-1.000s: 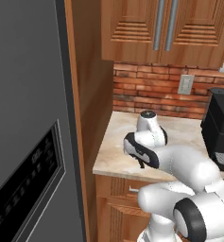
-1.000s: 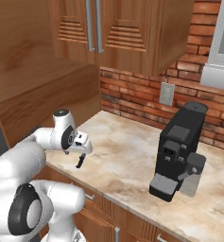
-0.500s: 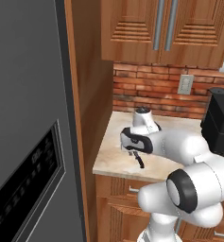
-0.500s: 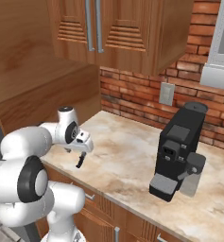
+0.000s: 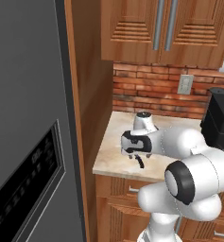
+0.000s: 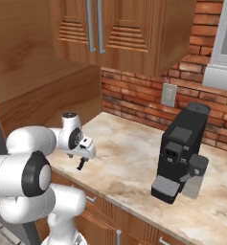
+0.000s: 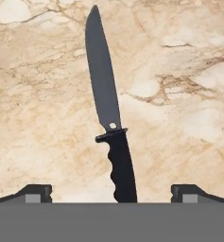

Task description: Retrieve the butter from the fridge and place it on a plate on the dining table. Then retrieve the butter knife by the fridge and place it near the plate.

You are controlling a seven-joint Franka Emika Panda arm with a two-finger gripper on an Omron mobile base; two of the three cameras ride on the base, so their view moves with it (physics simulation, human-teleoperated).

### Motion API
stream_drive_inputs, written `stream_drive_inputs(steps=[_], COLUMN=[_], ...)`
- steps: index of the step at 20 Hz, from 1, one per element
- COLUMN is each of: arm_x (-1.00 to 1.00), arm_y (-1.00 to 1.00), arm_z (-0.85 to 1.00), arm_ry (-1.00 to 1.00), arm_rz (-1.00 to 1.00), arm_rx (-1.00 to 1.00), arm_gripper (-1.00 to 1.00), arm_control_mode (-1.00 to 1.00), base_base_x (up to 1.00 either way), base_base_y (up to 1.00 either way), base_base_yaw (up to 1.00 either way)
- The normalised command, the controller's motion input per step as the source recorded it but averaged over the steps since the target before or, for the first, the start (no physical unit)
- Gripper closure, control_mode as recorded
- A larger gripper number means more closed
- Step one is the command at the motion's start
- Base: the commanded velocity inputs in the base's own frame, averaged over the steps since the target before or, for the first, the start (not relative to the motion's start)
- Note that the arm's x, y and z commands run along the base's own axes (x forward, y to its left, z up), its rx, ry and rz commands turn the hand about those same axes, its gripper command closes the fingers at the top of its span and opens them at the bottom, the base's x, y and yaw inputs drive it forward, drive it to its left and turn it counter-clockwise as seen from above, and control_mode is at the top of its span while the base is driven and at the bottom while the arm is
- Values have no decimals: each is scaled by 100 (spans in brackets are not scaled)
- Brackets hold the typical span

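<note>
End effector (image 7: 111, 191) wide open, holding nothing; fingertips (image 7: 35, 191) spread to either side of butter knife (image 7: 108, 113) in hand view, no contact visible. Knife flat on beige marbled worktop (image 7: 179, 94), dark handle toward the fingertips and centred between them, grey blade pointing away, slightly tilted to the left of that view. Seen from left base view: end effector (image 5: 134, 153) pointing down over the worktop (image 5: 113, 151) near its front edge, close to the fridge-side end. Same from right base view: end effector (image 6: 84, 155) hovering low above worktop (image 6: 134, 158). Grey fridge (image 5: 28, 118) with black display panel immediately left of the wood side panel, door shut. Black coffee machine (image 6: 179, 153) further right on the worktop, well apart from the end effector. Brick backsplash (image 6: 143, 103) with wall outlet (image 6: 168, 94) behind, wooden cabinets (image 6: 115, 28) overhead.
</note>
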Motion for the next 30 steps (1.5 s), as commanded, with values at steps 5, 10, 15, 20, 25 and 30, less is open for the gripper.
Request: stream_drive_inputs(steps=[5, 10, 15, 20, 25, 30], arm_x=[0, 0, 0, 0, 0, 0], arm_y=[-13, -10, 1, 1, 0, 0], arm_z=[-24, -33, -37, -39, -30, -27], arm_ry=[0, 0, 0, 0, 0, 1], arm_rz=[0, 0, 0, 0, 0, 0], arm_rx=[0, 0, 0, 0, 1, 0], arm_gripper=[-100, -100, -100, -100, -100, 100], arm_control_mode=[-100, -100, -100, -100, -100, -100], base_base_x=[0, 0, 0, 0, 0, 0], base_base_y=[0, 0, 0, 0, 0, 0], base_base_yaw=[0, 0, 0, 0, 0, 0])
